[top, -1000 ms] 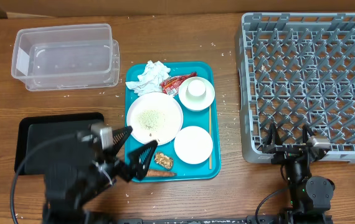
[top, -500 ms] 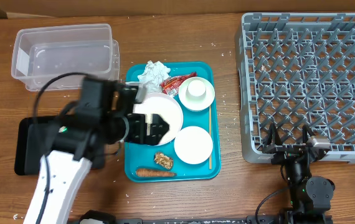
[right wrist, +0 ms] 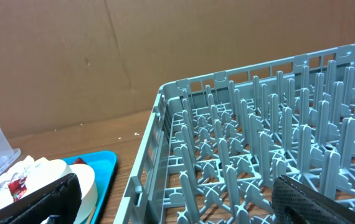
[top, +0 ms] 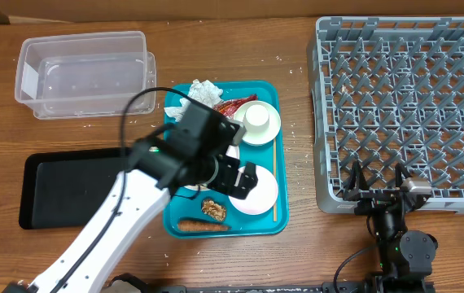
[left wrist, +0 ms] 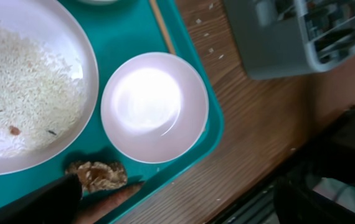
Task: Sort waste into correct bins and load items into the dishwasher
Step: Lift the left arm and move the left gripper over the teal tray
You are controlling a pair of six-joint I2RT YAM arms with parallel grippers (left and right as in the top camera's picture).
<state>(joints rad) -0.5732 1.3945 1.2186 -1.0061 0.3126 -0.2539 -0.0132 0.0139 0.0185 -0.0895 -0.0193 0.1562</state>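
Note:
My left gripper (top: 238, 181) is open and empty, hovering over the teal tray (top: 272, 89) between the rice plate and a small white bowl (top: 260, 193). In the left wrist view the plate with loose rice (left wrist: 22, 93), the bowl (left wrist: 154, 107), the brown lump (left wrist: 96, 175) and the carrot (left wrist: 112, 198) lie below the open fingers (left wrist: 177, 210). The napkin (top: 198, 91), red wrapper (top: 230, 106) and a cup in a second bowl (top: 256, 120) sit at the tray's far end. My right gripper (top: 376, 181) is open and empty at the grey dish rack's (top: 407, 106) front edge.
The clear tub (top: 85, 72) stands at the back left. The black tray (top: 61, 191) lies at the front left, partly under my left arm. A wooden chopstick (top: 274, 183) lies along the teal tray's right side. Rice grains are scattered on the table.
My left arm has swung from over the rice plate rightward across the teal tray; its gripper now hangs by the small bowl. The right arm has not moved.

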